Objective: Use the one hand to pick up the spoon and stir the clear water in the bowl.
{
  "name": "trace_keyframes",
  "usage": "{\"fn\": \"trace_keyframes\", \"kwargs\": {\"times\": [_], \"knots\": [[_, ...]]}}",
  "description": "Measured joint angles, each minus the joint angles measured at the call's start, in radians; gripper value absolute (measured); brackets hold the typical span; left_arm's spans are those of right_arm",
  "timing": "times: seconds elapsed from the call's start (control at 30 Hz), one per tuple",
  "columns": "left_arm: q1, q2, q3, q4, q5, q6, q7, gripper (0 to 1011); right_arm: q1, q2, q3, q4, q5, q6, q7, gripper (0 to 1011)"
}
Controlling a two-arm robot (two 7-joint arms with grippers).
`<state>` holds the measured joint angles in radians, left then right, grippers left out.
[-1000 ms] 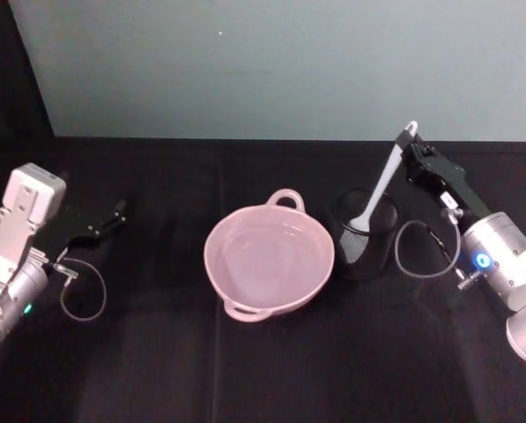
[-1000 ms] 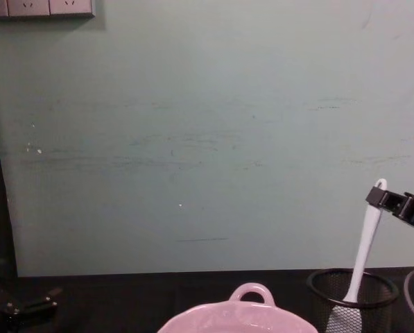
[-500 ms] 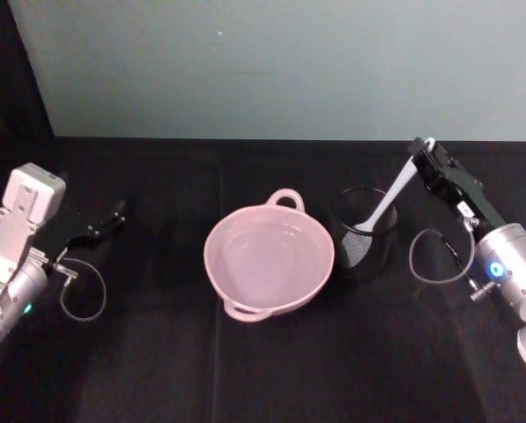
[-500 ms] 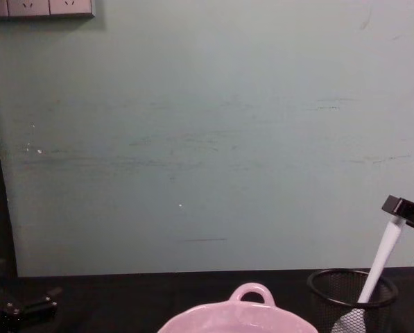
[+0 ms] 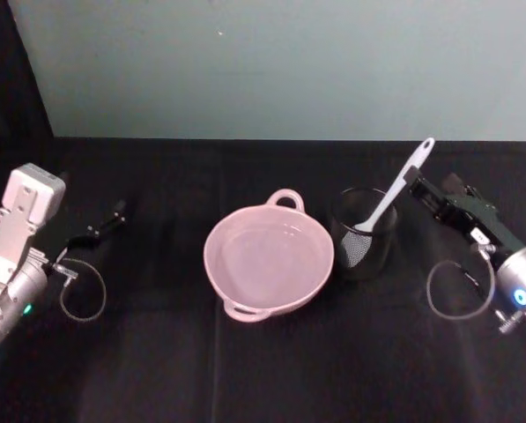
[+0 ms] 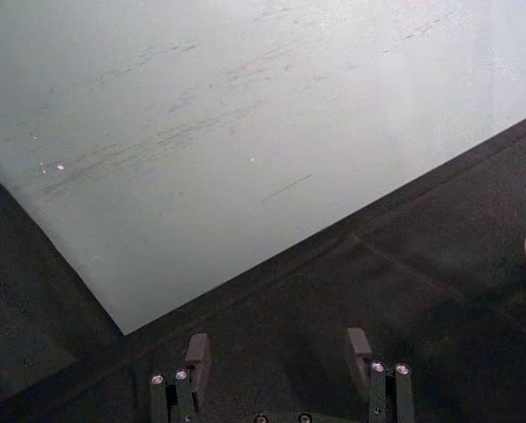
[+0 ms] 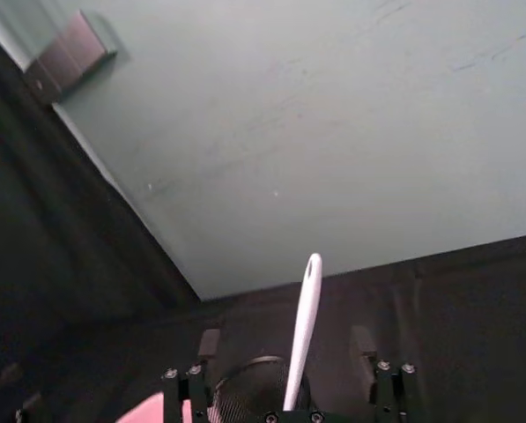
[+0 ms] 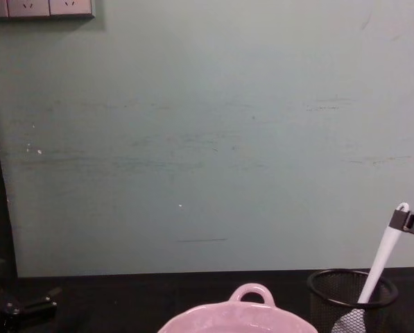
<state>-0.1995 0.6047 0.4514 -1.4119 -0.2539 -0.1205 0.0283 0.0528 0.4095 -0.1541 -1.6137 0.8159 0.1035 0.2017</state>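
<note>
My black fingers (image 5: 425, 189) sit by a white spoon (image 5: 396, 189) in a black mesh cup (image 5: 365, 240), beside a pale pink bowl (image 5: 269, 261) on the black worktop (image 5: 245, 370).

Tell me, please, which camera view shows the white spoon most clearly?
The head view shows the spoon best: its whole length is seen, bowl end in the mesh cup, handle leaning toward the right gripper. The chest view shows it from the side, at the edge. The right wrist view shows the handle only.
</note>
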Motion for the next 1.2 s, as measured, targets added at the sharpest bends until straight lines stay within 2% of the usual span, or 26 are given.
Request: {"fn": "trace_keyframes", "kwargs": {"times": [0.1, 0.13, 0.17, 0.23, 0.27, 0.3, 0.33, 0.37, 0.4, 0.47, 0.6, 0.73, 0.8, 0.83, 0.9, 1.0, 1.03, 1.1, 1.13, 1.2], "knots": [[0.0, 0.0, 0.0, 0.0, 0.0, 0.0, 0.0, 1011, -0.032, 0.035, 0.005, -0.068, -0.01, 0.044, -0.039, 983], [0.0, 0.0, 0.0, 0.0, 0.0, 0.0, 0.0, 1011, -0.051, 0.058, 0.011, -0.109, -0.014, 0.075, -0.061, 1002], [0.0, 0.0, 0.0, 0.0, 0.0, 0.0, 0.0, 1011, -0.051, 0.058, 0.011, -0.109, -0.014, 0.075, -0.061, 1003], [0.0, 0.0, 0.0, 0.0, 0.0, 0.0, 0.0, 1011, -0.073, 0.098, 0.014, -0.163, -0.027, 0.133, -0.097, 1002], [0.0, 0.0, 0.0, 0.0, 0.0, 0.0, 0.0, 1011, -0.08, 0.132, 0.01, -0.197, -0.045, 0.184, -0.126, 1002], [0.0, 0.0, 0.0, 0.0, 0.0, 0.0, 0.0, 1011, -0.081, 0.148, 0.006, -0.211, -0.055, 0.213, -0.139, 1002], [0.0, 0.0, 0.0, 0.0, 0.0, 0.0, 0.0, 1011, -0.081, 0.181, -0.004, -0.234, -0.077, 0.27, -0.164, 1002], [0.0, 0.0, 0.0, 0.0, 0.0, 0.0, 0.0, 1011, -0.081, 0.181, -0.004, -0.234, -0.077, 0.27, -0.164, 1002], [0.0, 0.0, 0.0, 0.0, 0.0, 0.0, 0.0, 1011, -0.076, 0.206, -0.015, -0.252, -0.104, 0.325, -0.187, 1003], [0.0, 0.0, 0.0, 0.0, 0.0, 0.0, 0.0, 1011, -0.065, 0.233, -0.033, -0.264, -0.141, 0.383, -0.214, 1002], [0.0, 0.0, 0.0, 0.0, 0.0, 0.0, 0.0, 1011, -0.033, 0.259, -0.072, -0.257, -0.21, 0.45, -0.247, 1002], [0.0, 0.0, 0.0, 0.0, 0.0, 0.0, 0.0, 1011, 0.004, 0.262, -0.108, -0.21, -0.274, 0.464, -0.262, 1002], [0.0, 0.0, 0.0, 0.0, 0.0, 0.0, 0.0, 1011, 0.025, 0.255, -0.127, -0.171, -0.312, 0.43, -0.263, 1002], [0.0, 0.0, 0.0, 0.0, 0.0, 0.0, 0.0, 1011, 0.025, 0.255, -0.127, -0.171, -0.312, 0.43, -0.263, 1002], [0.0, 0.0, 0.0, 0.0, 0.0, 0.0, 0.0, 1011, 0.05, 0.239, -0.15, -0.105, -0.374, 0.322, -0.258, 1002], [0.0, 0.0, 0.0, 0.0, 0.0, 0.0, 0.0, 1011, 0.063, 0.223, -0.161, -0.053, -0.416, 0.219, -0.246, 1002], [0.0, 0.0, 0.0, 0.0, 0.0, 0.0, 0.0, 1011, 0.071, 0.213, -0.167, -0.018, -0.442, 0.143, -0.237, 1002], [0.0, 0.0, 0.0, 0.0, 0.0, 0.0, 0.0, 1011, 0.078, 0.201, -0.172, 0.019, -0.466, 0.068, -0.228, 1002], [0.0, 0.0, 0.0, 0.0, 0.0, 0.0, 0.0, 1011, 0.086, 0.188, -0.175, 0.056, -0.482, 0.007, -0.217, 1003], [0.0, 0.0, 0.0, 0.0, 0.0, 0.0, 0.0, 1011, 0.099, 0.17, -0.179, 0.105, -0.497, -0.059, -0.199, 1003]]}}
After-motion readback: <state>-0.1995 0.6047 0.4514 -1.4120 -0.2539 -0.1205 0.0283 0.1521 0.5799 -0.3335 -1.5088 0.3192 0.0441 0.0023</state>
